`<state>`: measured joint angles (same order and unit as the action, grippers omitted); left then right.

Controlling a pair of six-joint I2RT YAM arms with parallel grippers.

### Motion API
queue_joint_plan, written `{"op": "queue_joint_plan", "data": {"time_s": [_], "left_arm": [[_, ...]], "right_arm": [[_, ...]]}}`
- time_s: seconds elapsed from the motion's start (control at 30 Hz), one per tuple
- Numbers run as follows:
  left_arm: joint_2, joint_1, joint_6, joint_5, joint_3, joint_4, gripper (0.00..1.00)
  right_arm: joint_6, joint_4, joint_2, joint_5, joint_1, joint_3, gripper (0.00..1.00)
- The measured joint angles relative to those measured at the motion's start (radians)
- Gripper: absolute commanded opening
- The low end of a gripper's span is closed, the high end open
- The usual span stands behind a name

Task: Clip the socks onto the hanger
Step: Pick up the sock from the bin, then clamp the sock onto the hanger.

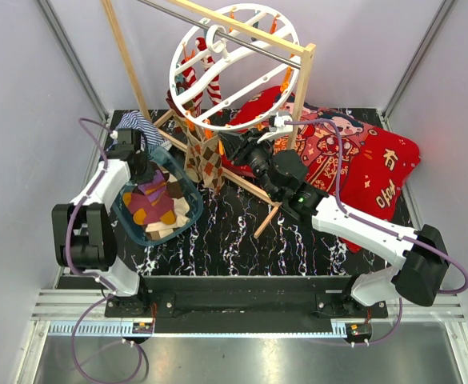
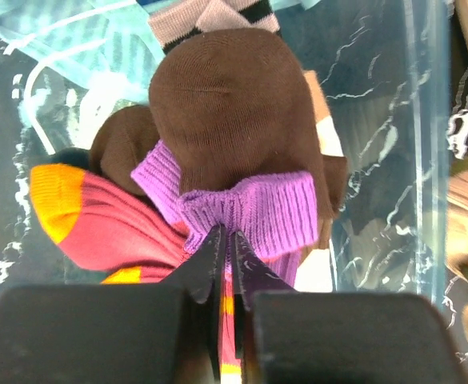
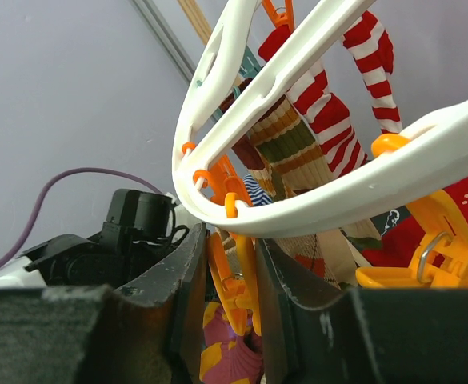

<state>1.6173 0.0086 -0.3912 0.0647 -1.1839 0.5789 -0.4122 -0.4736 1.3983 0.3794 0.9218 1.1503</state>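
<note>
The white round hanger (image 1: 234, 60) hangs from a bar, with a red-white striped sock (image 3: 330, 112) and an argyle sock (image 1: 206, 160) clipped under it. My right gripper (image 3: 232, 240) sits under the hanger's rim (image 3: 338, 188), shut on a dangling orange clip (image 3: 235, 276), its fingers pressing both sides. My left gripper (image 2: 227, 234) is down in a clear bin (image 1: 187, 186) of socks, shut on the purple cuff of a brown sock (image 2: 234, 120). A red sock with orange patches (image 2: 106, 220) lies beside it.
A wooden pole frame (image 1: 126, 56) carries the hanger's bar, and one of its legs crosses the black marbled table (image 1: 242, 232). A big red cartoon blanket (image 1: 370, 176) covers the right rear. A blue-white striped cloth (image 1: 142, 124) lies behind the bin. Another orange clip (image 3: 426, 256) hangs on the right.
</note>
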Motion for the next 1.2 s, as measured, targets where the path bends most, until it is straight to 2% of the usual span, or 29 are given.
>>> {"op": "queue_joint_plan", "data": {"time_s": [0.3,0.5,0.7,0.9,1.2], "left_arm": [[-0.152,-0.001,0.030,0.019,0.000,0.008,0.00],[-0.350,-0.023,0.098,0.004,-0.006,0.016,0.00],[-0.576,-0.069,0.182,-0.098,-0.069,-0.013,0.00],[-0.726,-0.166,0.247,-0.262,-0.093,-0.066,0.00],[-0.820,-0.349,0.281,-0.470,0.062,-0.194,0.00]], "right_arm": [[0.000,0.000,0.000,-0.005,0.000,0.000,0.02],[0.001,0.000,0.000,-0.013,0.000,0.000,0.01],[0.002,0.002,0.000,-0.041,0.000,0.002,0.01],[0.012,0.018,0.000,-0.068,-0.002,0.019,0.00],[0.012,0.045,0.000,-0.093,-0.021,0.023,0.00]]}}
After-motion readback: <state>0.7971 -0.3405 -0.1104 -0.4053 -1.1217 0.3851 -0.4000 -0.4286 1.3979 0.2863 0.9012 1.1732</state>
